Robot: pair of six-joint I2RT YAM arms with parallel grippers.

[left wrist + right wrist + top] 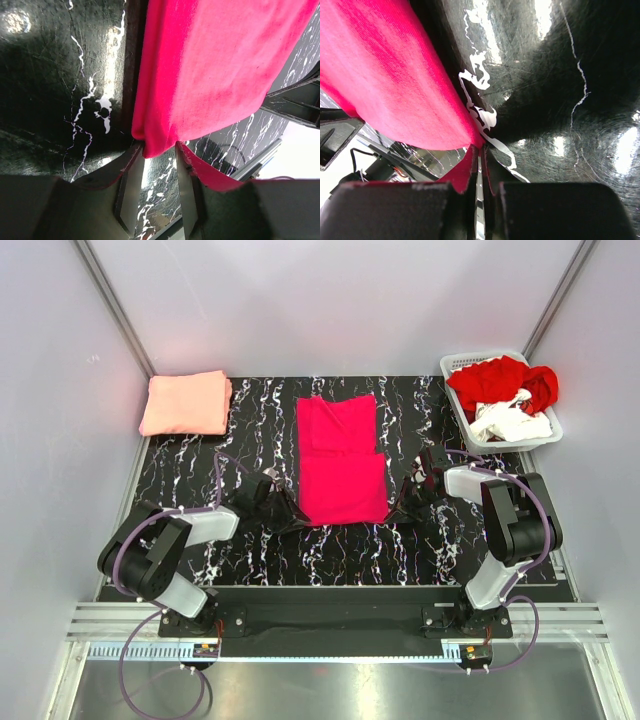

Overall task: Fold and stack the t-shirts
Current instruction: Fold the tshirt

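Observing magenta t-shirt [340,460] lying flat at centre of the black, white-veined surface [250,430], folded to a long strip running 12 to 6 o'clock.

Working both near corners of the strip at once.

Reaching in from 7 o'clock with left hand [159,160]: fingers standing apart, straddling the shirt's 7 o'clock corner. Cloth tip hanging at the mouth and touching one finger [131,175], with bare surface showing through the gap. Not pinching, going by the wrist view.

Reaching in from 5 o'clock with right hand [479,165]: fingers pressed nearly together, clamping the shirt's 5 o'clock corner. Pink cloth running down into the slit between them.

Noting salmon t-shirt [186,403] lying folded square at 10 o'clock, over the surface's far corner, well apart from both hands.

Noting white slatted basket [475,358] sitting at 2 o'clock by the other far corner. Holding red t-shirt [495,380] bunched toward 12 and white t-shirt [510,422] crumpled toward 6, the two touching.
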